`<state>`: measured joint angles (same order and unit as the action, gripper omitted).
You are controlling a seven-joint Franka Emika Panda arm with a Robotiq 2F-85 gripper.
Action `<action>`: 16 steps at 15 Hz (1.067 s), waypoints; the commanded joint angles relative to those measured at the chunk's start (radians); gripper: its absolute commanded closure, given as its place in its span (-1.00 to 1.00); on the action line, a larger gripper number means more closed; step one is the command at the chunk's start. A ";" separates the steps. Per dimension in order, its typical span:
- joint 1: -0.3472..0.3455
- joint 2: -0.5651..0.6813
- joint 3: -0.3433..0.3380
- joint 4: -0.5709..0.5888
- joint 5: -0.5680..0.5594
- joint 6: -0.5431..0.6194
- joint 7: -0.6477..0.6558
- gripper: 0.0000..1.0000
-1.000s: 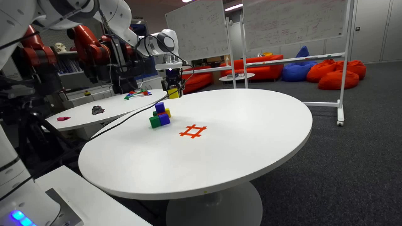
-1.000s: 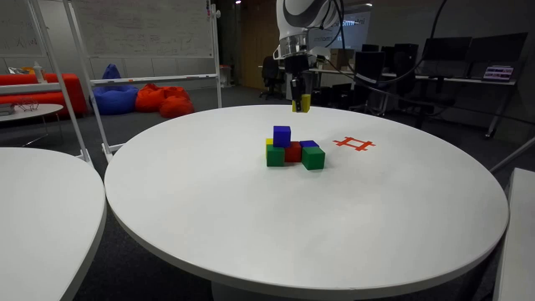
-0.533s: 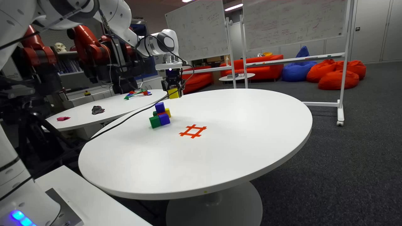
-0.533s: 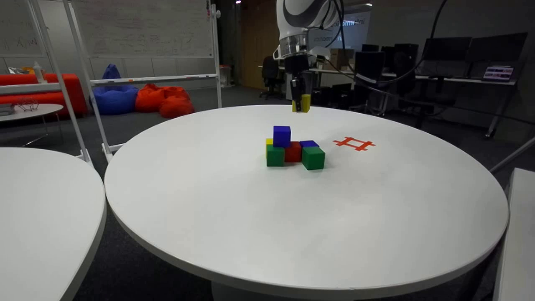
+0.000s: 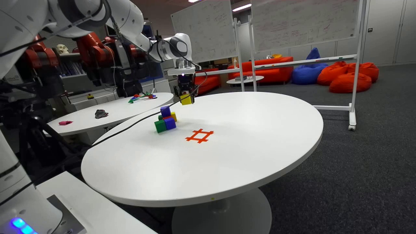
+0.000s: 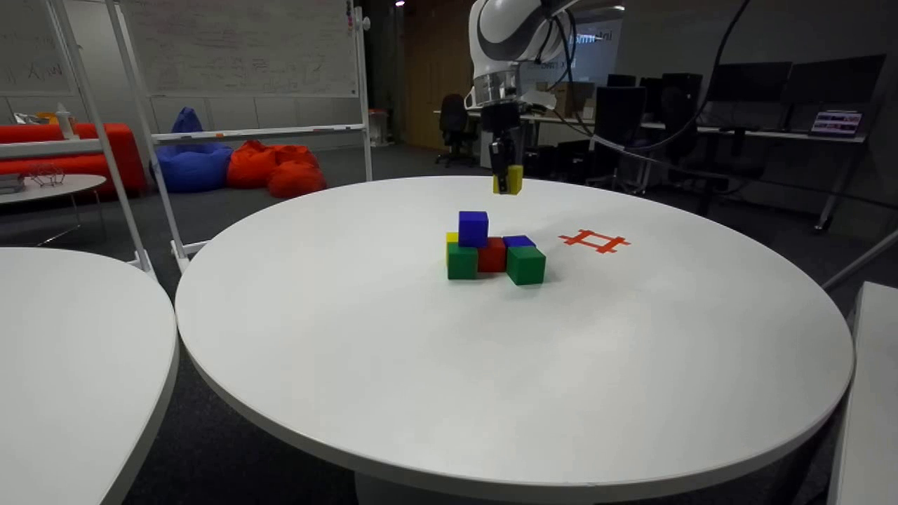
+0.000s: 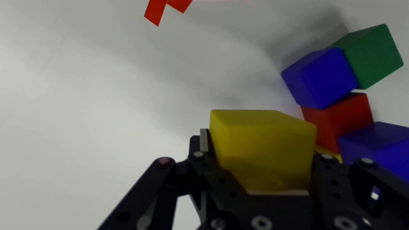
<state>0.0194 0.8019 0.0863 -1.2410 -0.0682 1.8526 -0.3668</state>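
My gripper [image 7: 260,150] is shut on a yellow cube [image 7: 271,150], its fingers [image 7: 204,140] pressed to opposite sides. In both exterior views the held cube [image 5: 186,99] hangs above the white round table, apart from the other cubes. Below it and to the right in the wrist view lies a cluster: a green cube [image 7: 374,57], a blue cube [image 7: 329,78], a red cube [image 7: 338,118] and a second blue cube [image 7: 389,147]. That second blue cube [image 6: 473,229] sits on top of the group. A second yellow cube [image 6: 451,242] is mostly hidden behind a green one [image 6: 462,262].
A red tape outline [image 5: 199,136] marks the white table [image 5: 253,156] near the cluster. The robot's black cable [image 5: 130,125] passes across the scene in an exterior view. Another white table [image 5: 120,112] with small objects adjoins this one. Whiteboards [image 6: 242,49] stand behind.
During the last half second my gripper, still holding the yellow cube, has shifted to the right and slightly down in both exterior views. The cubes on the table have stayed put.
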 commanded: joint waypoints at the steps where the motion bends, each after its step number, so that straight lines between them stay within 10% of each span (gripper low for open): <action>1: -0.026 0.093 -0.009 0.149 0.014 -0.074 -0.006 0.35; 10: -0.061 0.184 -0.017 0.274 0.026 -0.145 -0.001 0.35; 11: -0.064 0.191 -0.017 0.283 0.027 -0.148 -0.001 -0.15; 16: -0.058 0.192 -0.016 0.281 0.026 -0.148 -0.001 -0.15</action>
<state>-0.0412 0.9916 0.0740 -0.9651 -0.0451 1.7084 -0.3668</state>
